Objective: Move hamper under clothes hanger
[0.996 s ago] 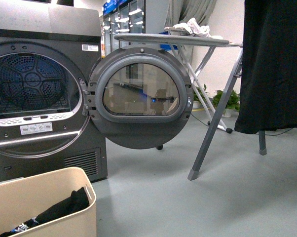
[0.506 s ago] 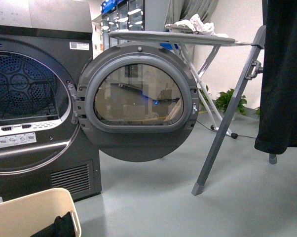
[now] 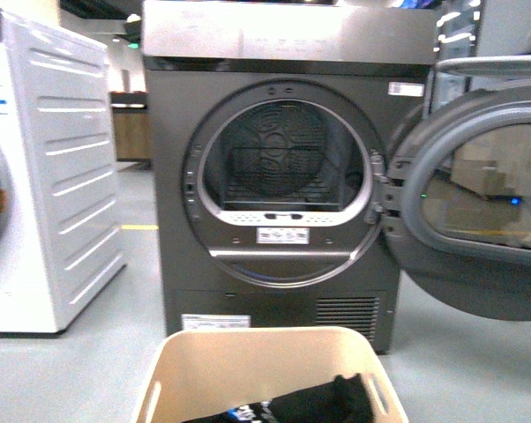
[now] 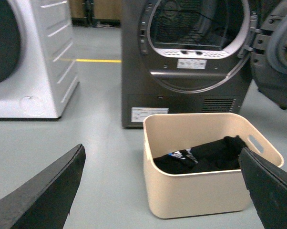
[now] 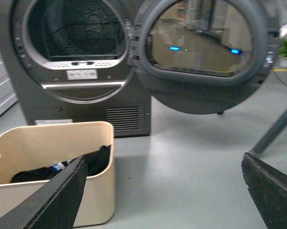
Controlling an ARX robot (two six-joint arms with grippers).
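Beige hamper (image 3: 248,366) cropped by the front view's lower edge

Straight ahead of the left gripper (image 4: 161,148), the hamper (image 4: 200,191) stands in line with the gap between its wide-spread fingers (image 4: 48,191). Beyond it the dryer (image 4: 191,93) blocks the way (its door (image 5: 200,95) swings out ahead of the right gripper (image 5: 163,157)). Bare floor (image 5: 191,167) lies free beneath that door, between the hamper and a slanted grey leg (image 5: 277,126). Left of the left gripper, a white machine (image 4: 53,62) walls off that side, with open floor between it and the dryer.
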